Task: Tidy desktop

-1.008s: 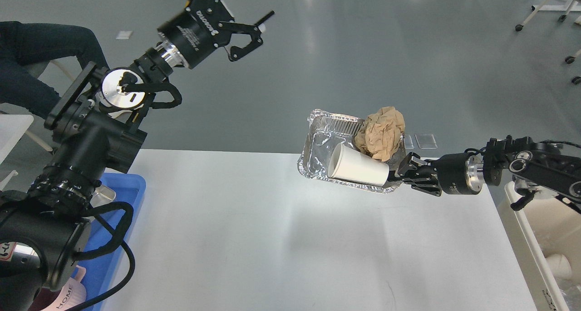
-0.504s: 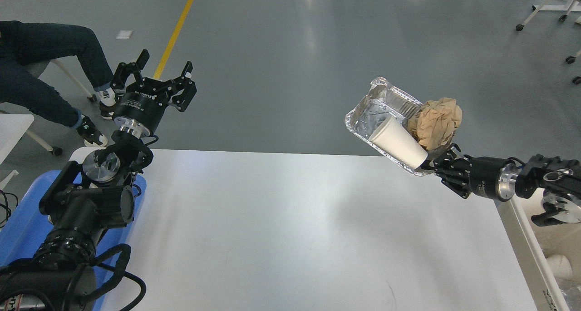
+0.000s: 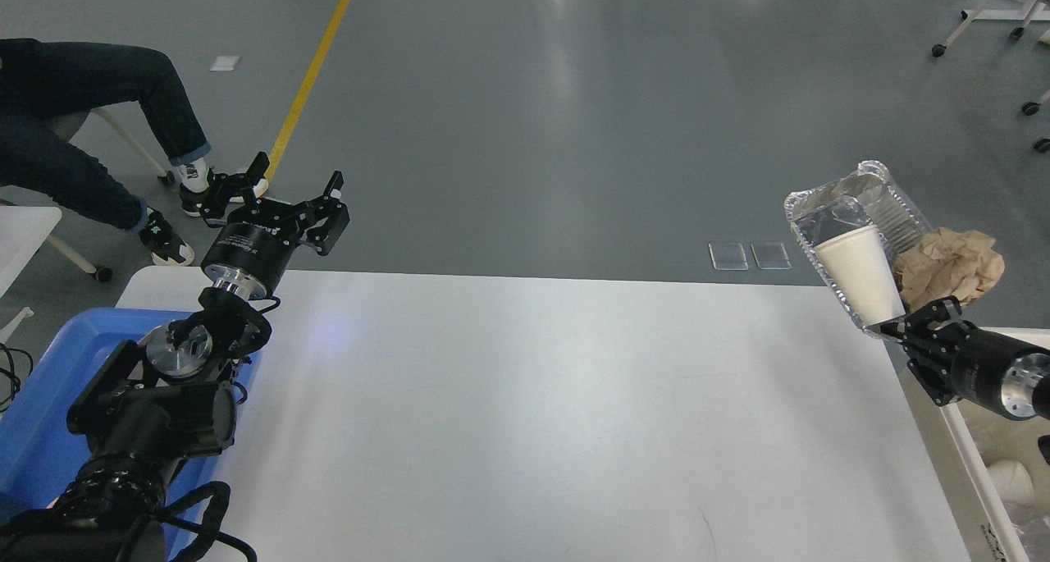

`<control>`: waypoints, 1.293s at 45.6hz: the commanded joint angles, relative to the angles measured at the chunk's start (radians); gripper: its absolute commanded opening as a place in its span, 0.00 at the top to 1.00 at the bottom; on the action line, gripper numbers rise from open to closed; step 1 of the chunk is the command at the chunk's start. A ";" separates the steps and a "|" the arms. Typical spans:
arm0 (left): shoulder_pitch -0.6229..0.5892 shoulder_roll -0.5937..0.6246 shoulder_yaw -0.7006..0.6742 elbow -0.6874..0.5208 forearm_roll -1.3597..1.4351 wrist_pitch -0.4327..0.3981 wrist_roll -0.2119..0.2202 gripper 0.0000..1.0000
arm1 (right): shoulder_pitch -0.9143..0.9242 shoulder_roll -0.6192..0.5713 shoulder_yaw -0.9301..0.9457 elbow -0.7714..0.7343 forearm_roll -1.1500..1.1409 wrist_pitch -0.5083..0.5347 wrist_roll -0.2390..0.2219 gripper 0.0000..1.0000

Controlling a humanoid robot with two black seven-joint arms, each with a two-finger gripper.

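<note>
Item: the table (image 3: 525, 414), a broad white top with rounded corners filling the lower middle of our view, faintly scuffed near the front edge and carrying nothing that we can see. Right holding: our right gripper (image 3: 912, 330), jaws clamped on the near rim of a foil tray (image 3: 853, 205), now lifted off past the table's right edge; a second ago it hung over the far edge nearer the middle. Contents: a white paper cup (image 3: 861, 273) lying tilted inside, and a crumpled brown paper wad (image 3: 951, 262) beside it. Below: a cream bin (image 3: 984, 431) just beside the table, so we judge the rubbish is nearly over its drop. Left holding: none; our left gripper (image 3: 283, 197) has come down from high to the far left corner, jaws spread wide, beyond the blue tray (image 3: 49, 398). Markings: white lettering on the left gripper's body, probably a maker's name, too small to read.
</note>
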 commanded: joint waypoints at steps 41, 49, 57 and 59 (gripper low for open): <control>-0.001 0.059 0.069 0.000 0.005 0.021 0.007 0.01 | -0.187 -0.016 0.000 -0.323 0.449 -0.090 -0.001 1.00; -0.004 0.065 0.070 0.001 0.007 0.023 0.007 0.01 | -0.203 -0.016 0.000 -0.338 0.448 -0.090 0.002 1.00; -0.010 0.065 0.098 0.000 0.005 0.021 0.007 0.01 | -0.239 -0.017 0.000 -0.380 0.443 -0.067 0.008 0.00; -0.010 0.065 0.099 0.000 0.005 0.021 0.007 0.01 | -0.249 -0.017 0.001 -0.381 0.442 -0.065 0.006 0.00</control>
